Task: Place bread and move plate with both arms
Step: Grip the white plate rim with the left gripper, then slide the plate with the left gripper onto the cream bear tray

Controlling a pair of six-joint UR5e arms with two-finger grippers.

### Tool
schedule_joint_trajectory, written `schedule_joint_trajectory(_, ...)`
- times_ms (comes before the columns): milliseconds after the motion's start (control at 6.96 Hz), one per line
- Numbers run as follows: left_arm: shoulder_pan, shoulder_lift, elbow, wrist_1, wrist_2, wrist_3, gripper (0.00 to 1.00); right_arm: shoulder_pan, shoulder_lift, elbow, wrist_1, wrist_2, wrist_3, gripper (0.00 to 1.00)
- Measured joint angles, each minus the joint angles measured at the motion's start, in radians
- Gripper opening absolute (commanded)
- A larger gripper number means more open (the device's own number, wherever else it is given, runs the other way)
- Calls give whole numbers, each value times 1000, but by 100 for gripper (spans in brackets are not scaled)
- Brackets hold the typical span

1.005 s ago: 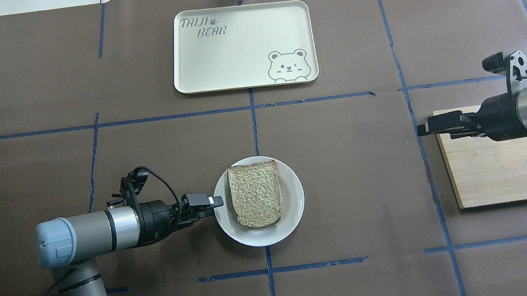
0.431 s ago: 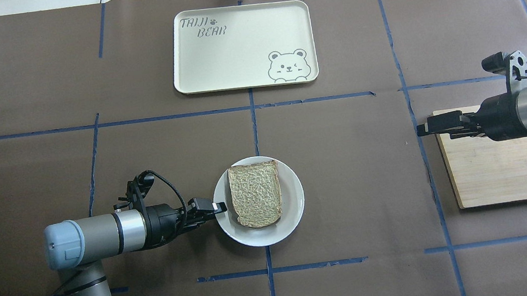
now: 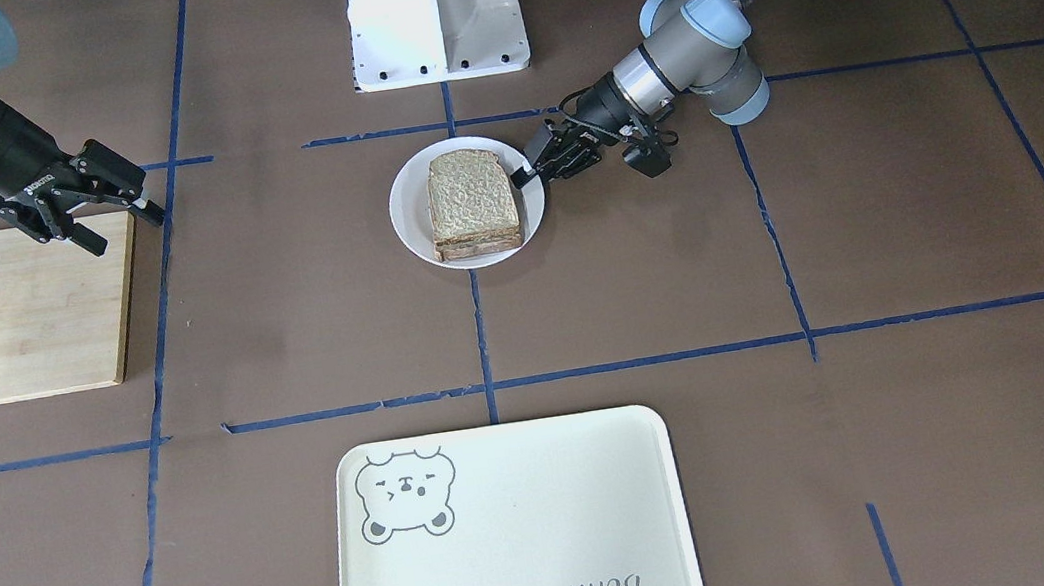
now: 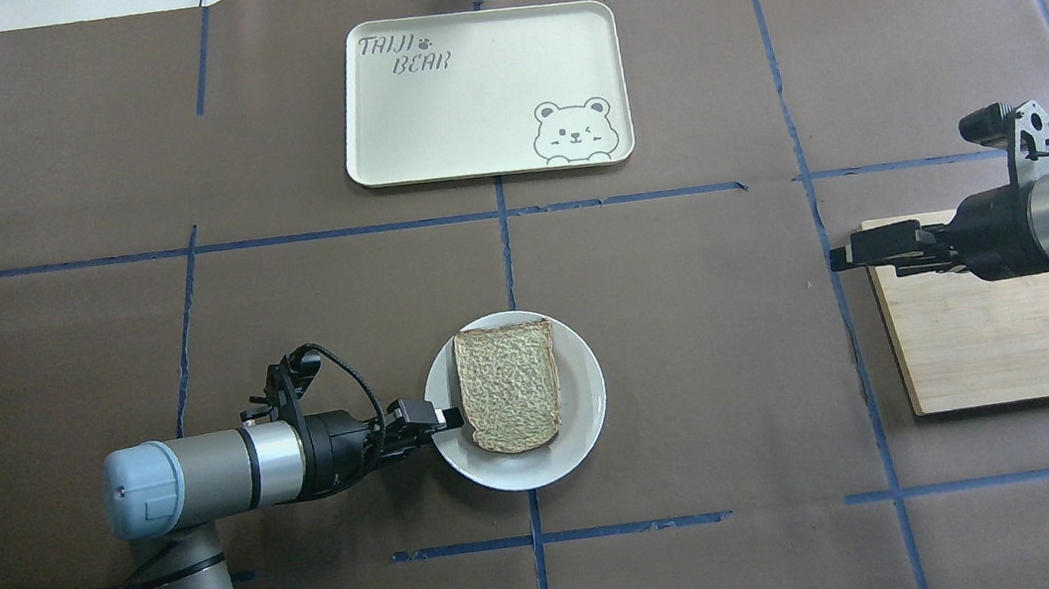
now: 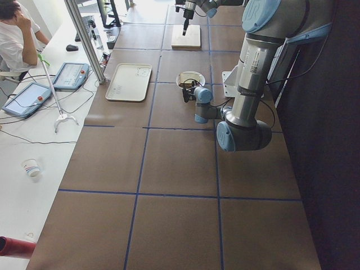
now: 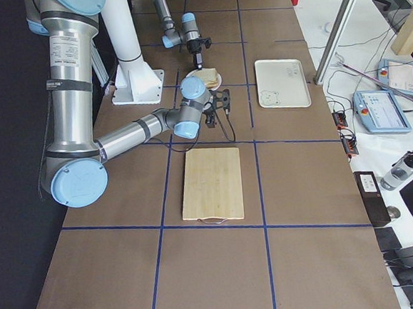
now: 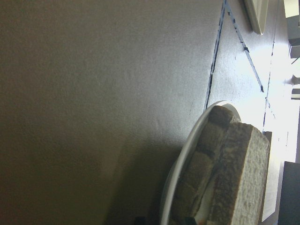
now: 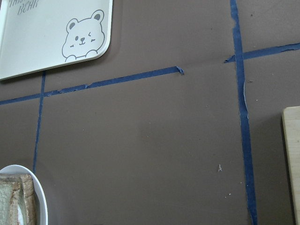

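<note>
The bread [image 4: 509, 388] lies on top of a stack of slices on the white plate [image 4: 587, 397] near the table's middle front. It also shows in the front view [image 3: 469, 197], with the plate [image 3: 406, 212] under it. My left gripper [image 4: 444, 413] is open, its jaws one above the other at the plate's left rim, and it also shows in the front view [image 3: 528, 168]. The left wrist view shows the plate rim [image 7: 185, 159] and the stacked bread [image 7: 239, 178] close up. My right gripper [image 3: 125, 227] is open and empty, hovering over the wooden board's edge, far from the plate.
A cream tray with a bear drawing [image 4: 481, 90] lies at the table's far middle. A pale wooden board [image 4: 1020, 334] lies at the right. The white robot base [image 3: 435, 12] stands on the near side of the plate. Blue tape lines cross the brown table cover.
My left gripper has moved only a little right and toward the robot, and is still at the plate's left rim. The right arm, plate and bread have not moved.
</note>
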Motion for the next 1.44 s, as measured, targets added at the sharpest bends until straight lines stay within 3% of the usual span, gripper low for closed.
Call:
schedule_joint_trajectory(574,3,-8,8,-14,-1,-1,7,1,-2,1,0,0,0,100)
schedule_joint_trajectory(1149,1,-11,1,-74,7,-1,4,2,-14,22,0,4,0,100)
schedule_joint_trajectory(1436,-44,-38,-2,-80,54,-9,4,5,-24,27,0,8,-1,100)
